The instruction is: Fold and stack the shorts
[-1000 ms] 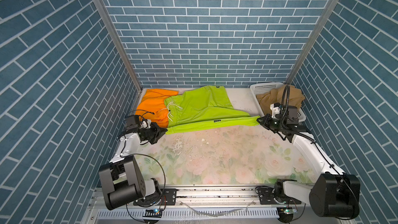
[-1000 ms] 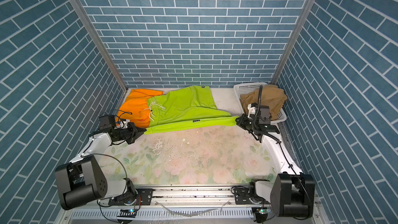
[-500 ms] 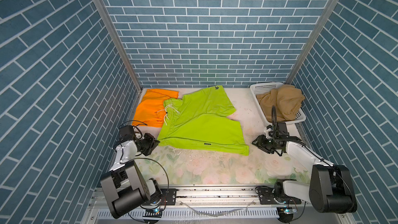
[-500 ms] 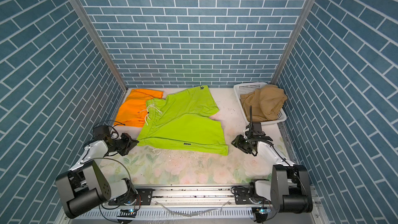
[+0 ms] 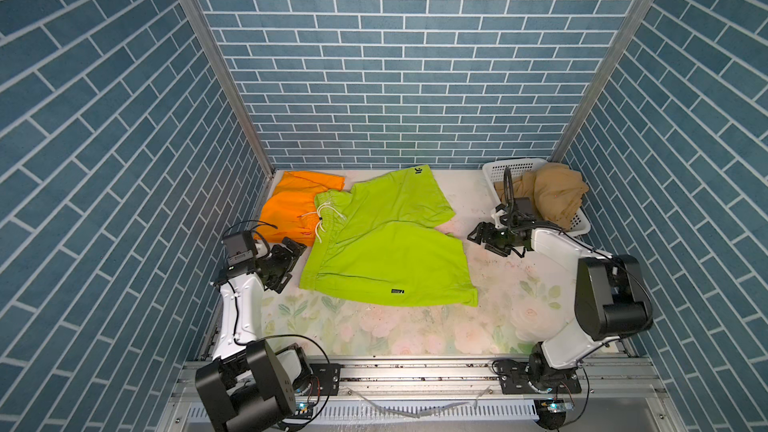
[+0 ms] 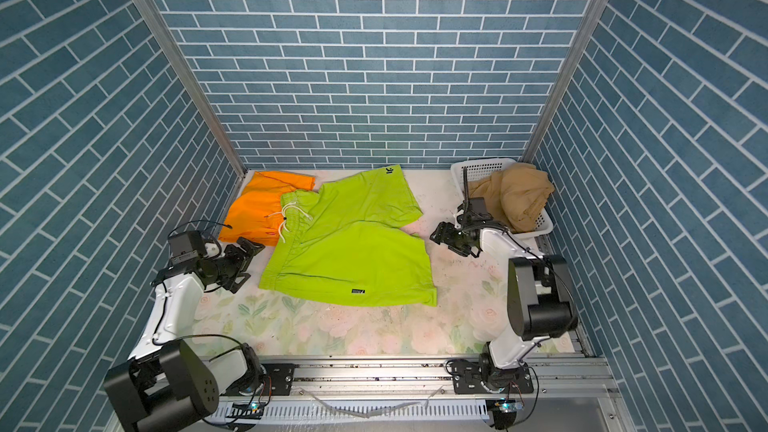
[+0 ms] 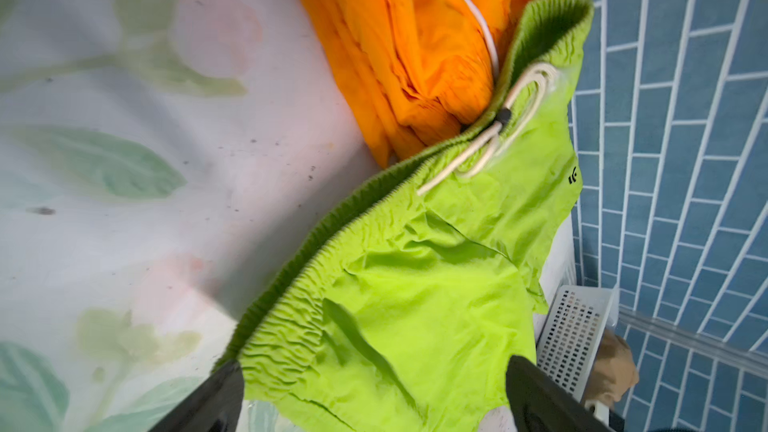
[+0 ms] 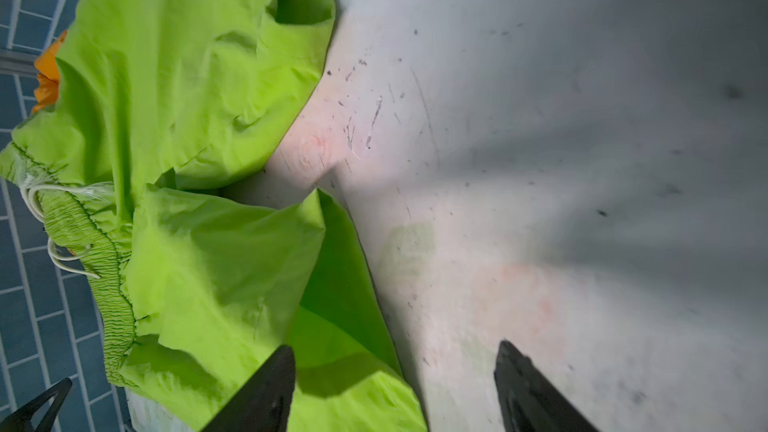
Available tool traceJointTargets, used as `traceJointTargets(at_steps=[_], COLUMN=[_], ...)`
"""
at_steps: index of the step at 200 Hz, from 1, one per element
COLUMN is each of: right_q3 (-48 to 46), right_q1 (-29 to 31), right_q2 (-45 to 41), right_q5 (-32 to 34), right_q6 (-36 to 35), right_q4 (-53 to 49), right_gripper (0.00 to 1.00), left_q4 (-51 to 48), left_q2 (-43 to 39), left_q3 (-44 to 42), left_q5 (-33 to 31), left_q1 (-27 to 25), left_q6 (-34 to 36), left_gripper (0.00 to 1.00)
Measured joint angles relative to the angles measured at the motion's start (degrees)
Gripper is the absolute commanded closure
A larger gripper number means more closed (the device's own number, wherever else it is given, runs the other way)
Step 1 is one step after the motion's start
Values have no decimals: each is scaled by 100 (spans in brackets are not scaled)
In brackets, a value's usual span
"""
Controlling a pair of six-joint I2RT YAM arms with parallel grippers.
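Observation:
The lime green shorts [image 5: 386, 243] [image 6: 349, 251] lie spread flat mid-table, waistband to the left and legs to the right, overlapping the edge of the orange shorts [image 5: 291, 209] [image 6: 257, 209] at the back left. The tan shorts [image 5: 552, 197] [image 6: 519, 197] sit bunched in the basket. My left gripper [image 5: 293, 263] [image 6: 245, 265] [image 7: 372, 367] is open just off the green waistband [image 7: 291, 317], gripping nothing. My right gripper [image 5: 484, 243] [image 6: 446, 243] [image 8: 395, 347] is open beside the green leg hem [image 8: 332, 367], holding nothing.
A white perforated basket [image 5: 515, 166] [image 6: 482, 166] stands at the back right corner, close behind my right arm. Blue brick walls enclose the floral table [image 5: 415, 326] on three sides. A metal rail [image 5: 415, 371] runs along the front edge.
Both grippers opened and let go of the green shorts, which went from stretched at the back to lying flat mid-table. The right gripper also moved lower and slightly left.

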Motion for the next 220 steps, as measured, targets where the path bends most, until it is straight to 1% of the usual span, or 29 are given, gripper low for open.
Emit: traceJointTargets(at_steps=[7, 18, 27, 38, 54, 70, 85, 107, 131, 154, 172, 183, 220], right_q3=[177, 455, 623, 730, 739, 656, 457, 46, -269, -374, -365, -330, 74], right_q1=[81, 199, 278, 363, 446, 516, 560, 581, 579, 579, 579, 577, 391], right_q2=[267, 629, 826, 986, 1095, 1167, 1169, 1143, 1038, 1034, 1043, 1054, 1163], right_q5=[-55, -146, -199, -262, -365, -518, -643, -844, -935, -968, -981, -973, -962], right_q6=[37, 111, 160, 238, 402, 645, 839, 1104, 1405, 1746, 1952, 2090, 2138], right_q4=[72, 181, 275, 422, 660, 957, 1231, 1665, 2037, 2299, 2509, 2575, 2586], right_gripper=[23, 24, 24, 27, 32, 37, 38, 40, 49, 70, 91, 100, 100], left_q4=[13, 129, 273, 485, 726, 914, 979, 960, 957, 949, 962, 970, 1029], left_q2=[26, 76, 136, 264, 551, 820, 914, 918, 918, 918, 903, 885, 782], left_q3=[114, 275, 363, 378, 319, 116, -151, -459, -699, -905, -1012, -1025, -1123], left_q5=[-114, -291, -400, -505, -656, -765, -828, -949, -964, -975, -942, -940, -931], left_q1=[-385, -1150, -1762, -2367, -2942, -3246, -3324, -3298, -3136, -2870, -2667, -2623, -2603], left_q6=[-57, -192, -310, -496, -704, -868, -955, -966, -946, -901, -885, -879, -852], left_gripper=[0, 0, 0, 1, 0, 0, 0, 0, 0, 0, 0, 0, 0])
